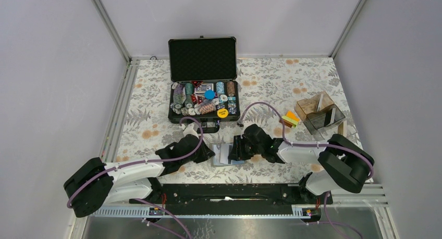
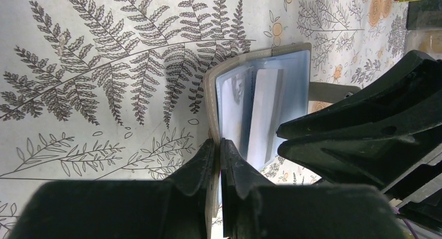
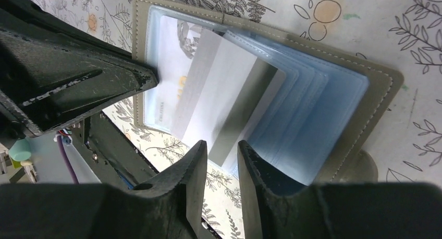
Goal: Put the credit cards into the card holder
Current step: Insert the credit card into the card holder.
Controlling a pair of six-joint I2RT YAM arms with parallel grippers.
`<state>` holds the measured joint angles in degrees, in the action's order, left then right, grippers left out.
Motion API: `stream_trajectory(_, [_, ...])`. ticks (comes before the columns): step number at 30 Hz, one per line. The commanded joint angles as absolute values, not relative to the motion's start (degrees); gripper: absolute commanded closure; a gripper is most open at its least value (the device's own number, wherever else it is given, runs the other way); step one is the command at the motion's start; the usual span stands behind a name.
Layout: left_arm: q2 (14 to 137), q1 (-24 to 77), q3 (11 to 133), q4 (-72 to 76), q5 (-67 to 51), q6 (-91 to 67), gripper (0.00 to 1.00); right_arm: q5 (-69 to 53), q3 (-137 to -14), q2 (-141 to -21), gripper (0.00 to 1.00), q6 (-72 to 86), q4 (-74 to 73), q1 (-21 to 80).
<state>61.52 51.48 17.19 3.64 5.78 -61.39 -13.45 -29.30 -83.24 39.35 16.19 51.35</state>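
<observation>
Top view, centre: left hand [image 1: 206, 151] and right hand [image 1: 237, 148] are bracketing the card holder [image 1: 224, 155]. Left wrist: left hand [image 2: 218, 151] is pinching the holder's edge; pin firmly. Right wrist: right hand [image 3: 222, 156], narrowly parted, is flanking a half-pocketed credit card [image 3: 229, 98]; push squarely

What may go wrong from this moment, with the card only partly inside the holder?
1. The card sits only partly in a sleeve of the card holder, and the right fingers stand apart around its edge; it may slide out or tilt.
2. The left fingers pinch only the cover's edge, so the holder may slip or fold shut.
</observation>
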Motion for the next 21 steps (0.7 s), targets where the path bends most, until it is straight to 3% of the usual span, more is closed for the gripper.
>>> stream_trajectory(1, [61.0, 51.4, 16.5, 6.3, 5.3, -61.7, 1.00, -10.2, -28.7, -79.5, 0.63, 39.9, 14.8, 51.9])
stream_trajectory(14, [61.0, 51.5, 16.4, 6.1, 5.4, -61.4, 1.00, 3.7, -24.6, -71.7, 0.48, 42.9, 8.4, 51.9])
stream_trajectory(21, [61.4, 51.5, 16.5, 6.2, 5.3, -61.4, 1.00, 0.2, -24.5, -73.2, 0.54, 42.1, 10.7, 51.9])
